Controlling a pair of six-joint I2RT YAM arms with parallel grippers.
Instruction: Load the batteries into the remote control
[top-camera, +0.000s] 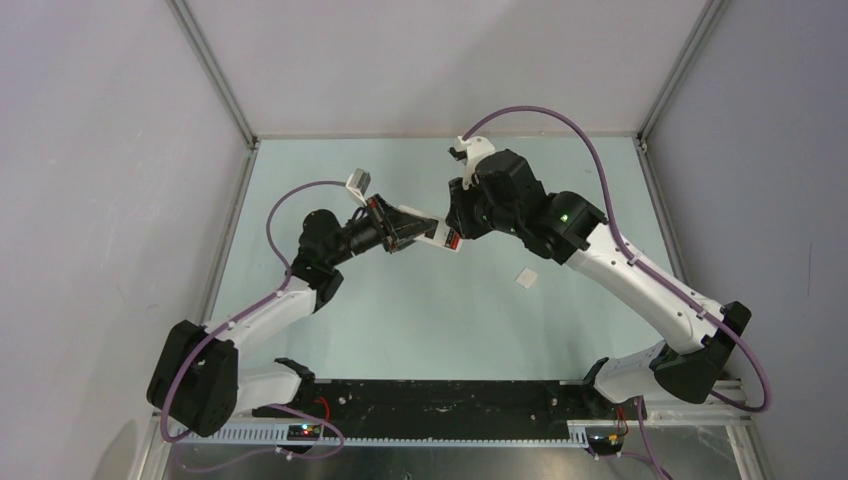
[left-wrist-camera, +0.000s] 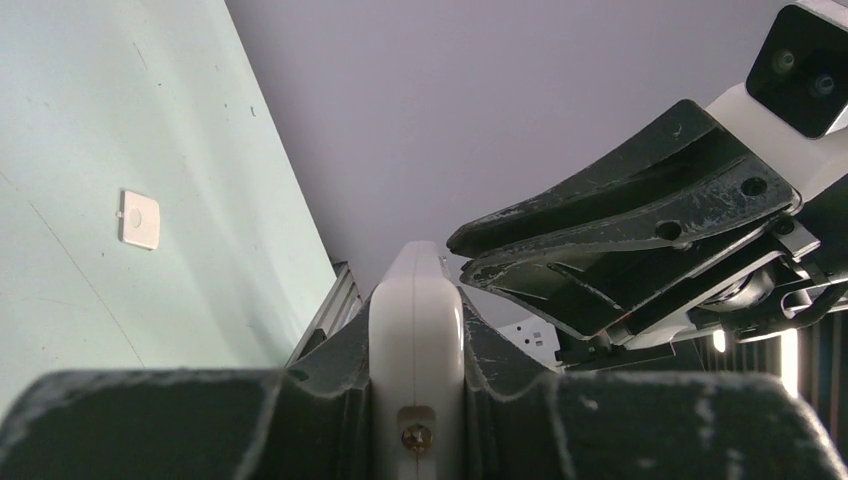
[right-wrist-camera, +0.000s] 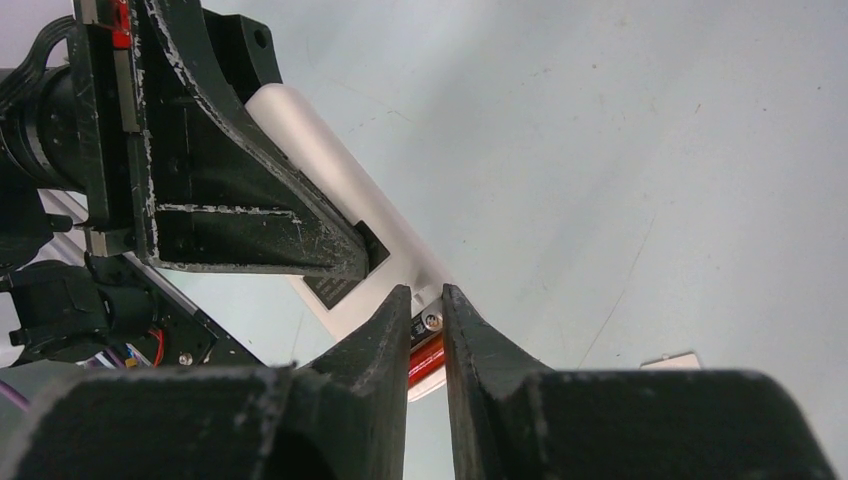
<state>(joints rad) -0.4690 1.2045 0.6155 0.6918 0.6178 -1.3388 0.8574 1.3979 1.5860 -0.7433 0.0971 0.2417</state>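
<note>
- Two grippers meet above the middle of the pale green table (top-camera: 400, 320), fingertips almost nose to nose.
- Left gripper (top-camera: 420, 228): jaws clamped on the remote control (left-wrist-camera: 416, 320), one finger on each broad face. In the left wrist view the remote shows edge-on, a narrow white slab standing up between the dark pads.
- Remote is held off the table, its free end pointing toward the right gripper. In the top view it shows as a short white piece between the two grippers, with a bit of red at the end nearest the right gripper.
- Right wrist view: the remote's plain white side runs up and left behind a left finger (right-wrist-camera: 250, 200). A flat black label shows on the remote at that finger's tip.
- Right gripper (right-wrist-camera: 425, 305): jaws narrow, only a slim gap between the tips. The orange-red battery (right-wrist-camera: 426, 358) shows through that gap, beyond the fingertips, its metal end up against the remote's lower edge.
- Whether the battery has entered the recess, I cannot tell from this angle.
- Small white square cover piece (top-camera: 526, 277) lies flat on the table, well apart from both grippers, on the right arm's side.
</note>
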